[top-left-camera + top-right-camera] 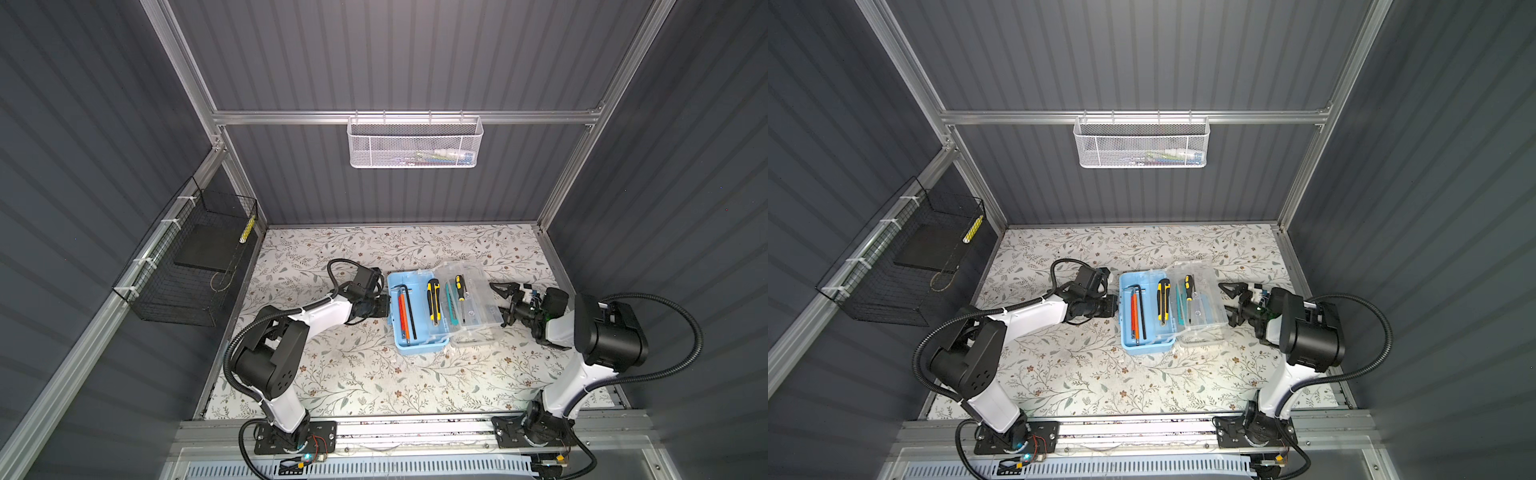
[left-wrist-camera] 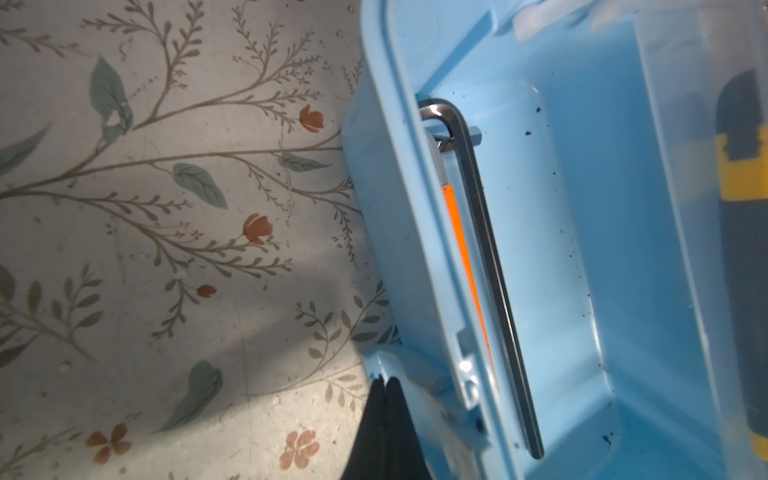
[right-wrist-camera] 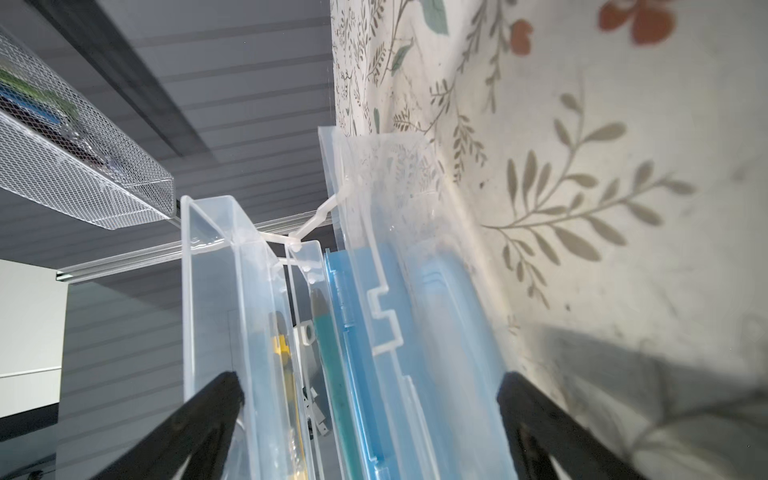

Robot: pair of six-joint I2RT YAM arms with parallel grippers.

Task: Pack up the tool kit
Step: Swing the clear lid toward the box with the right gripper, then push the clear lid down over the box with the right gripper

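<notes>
The tool kit is a light-blue box (image 1: 419,349) (image 1: 1148,349) standing open mid-table, its clear lid (image 1: 478,328) (image 3: 415,249) folded out to the right. In the blue half lie a black hex key (image 1: 409,305) (image 2: 486,249) and an orange tool (image 1: 402,309). A yellow-black utility knife (image 1: 433,301) and a screwdriver (image 1: 460,291) rest in the clear tray. My left gripper (image 1: 384,307) (image 2: 384,380) is shut, its tips against the box's left outer wall. My right gripper (image 1: 500,304) (image 3: 368,382) is open at the lid's right edge, with the clear tray and lid edges between its fingers.
A white mesh basket (image 1: 415,143) with small items hangs on the back rail. A black wire basket (image 1: 187,266) hangs on the left wall. The floral table (image 1: 365,386) runs to dark walls on three sides; both arm bases sit at its front edge.
</notes>
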